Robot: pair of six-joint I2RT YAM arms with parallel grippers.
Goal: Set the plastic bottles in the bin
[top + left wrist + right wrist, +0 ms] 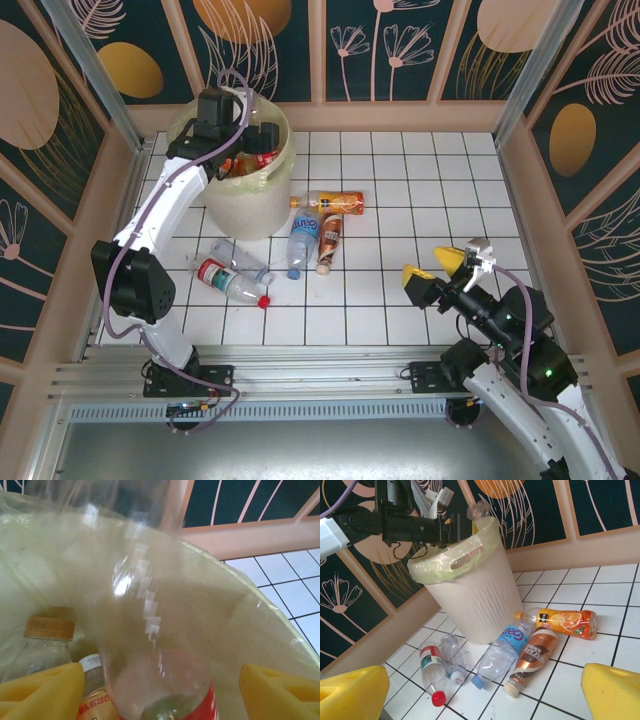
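**Left claw open over the bin, a clear bottle loose between its pads**

We see the left arm stretched to the far left of the white tiled worktop. Its wrist is poised above the mouth of the large round cream-yellow plastic bin, which has a translucent yellowish bag liner. We judge it is held there so that whatever it lets go lands inside rather than on the tiles.

In the left wrist view the left claw is released. Its yellow pads stand wide, with a gap on each side of a clear plastic bottle with a red label. That bottle sits midway between the pads, touched by neither, inside the bin's rim and smeared by blur. We judge it is dropping. Beside it in the bin lie a clear bottle with a tan cap and a white-capped bottle with an orange label.

Five more bottles lie on their sides on the worktop just in front of the bin:
- an orange juice bottle;
- a blue-labelled clear bottle;
- a brown-labelled bottle;
- a plain clear bottle;
- a red-capped bottle.

All of them are well apart from the left claw, down on the tiles and nearer the arm bases.

The right claw hovers over the near right of the worktop, spread open and empty. It faces the fallen bottles, with the brown-labelled one nearest. We judge it waits there to keep out of the left arm's way.
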